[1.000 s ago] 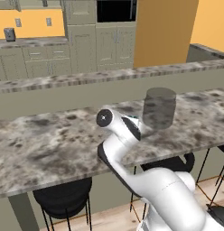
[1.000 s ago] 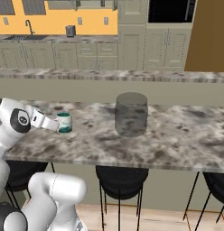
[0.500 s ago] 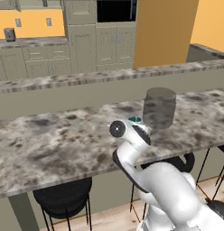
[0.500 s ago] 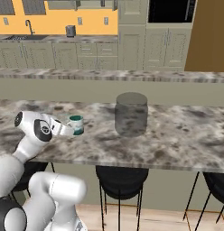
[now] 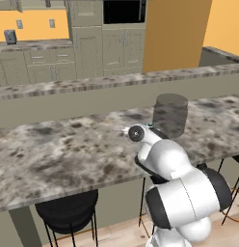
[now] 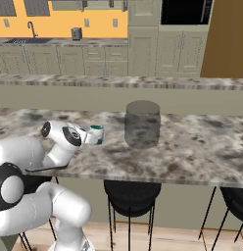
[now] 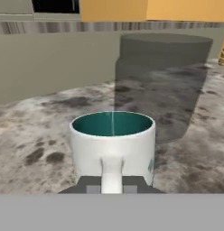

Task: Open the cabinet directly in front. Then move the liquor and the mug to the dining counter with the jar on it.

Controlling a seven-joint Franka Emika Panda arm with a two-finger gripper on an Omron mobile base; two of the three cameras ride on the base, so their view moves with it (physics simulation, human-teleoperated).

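The mug (image 7: 112, 145) is upright, teal inside facing up, its loop handle pointing straight back at the hand cam & pinched between the 2 dark fingertips at the bottom of that view. Gripper (image 6: 89, 137) is closed nearly all the way on that handle, carrying the mug by it; in the right base view the mug (image 6: 96, 134) sits just ahead of the hand, low over the dining counter (image 6: 192, 147), left of the jar (image 6: 142, 124). Can't tell if its base is touching the marble or just above it.

Risks, as I judge them:
- Grip is on a thin loop only, so the mug could pivot or tip about the handle if the arm jerks or lets go while the base is off the top.
- Jar stands near, right behind the mug in the hand view (image 7: 163, 85); pushing further fwd could knock the mug into it.
- Release w/ the mug tilted = it may roll or tip on the marble.
- Pulling back before the fingers clear the loop could drag the mug toward the near edge, above the stools (image 6: 132, 192).

From the left base view the arm's wrist (image 5: 137, 133) is beside the jar (image 5: 170, 115), well in from the counter's front edge
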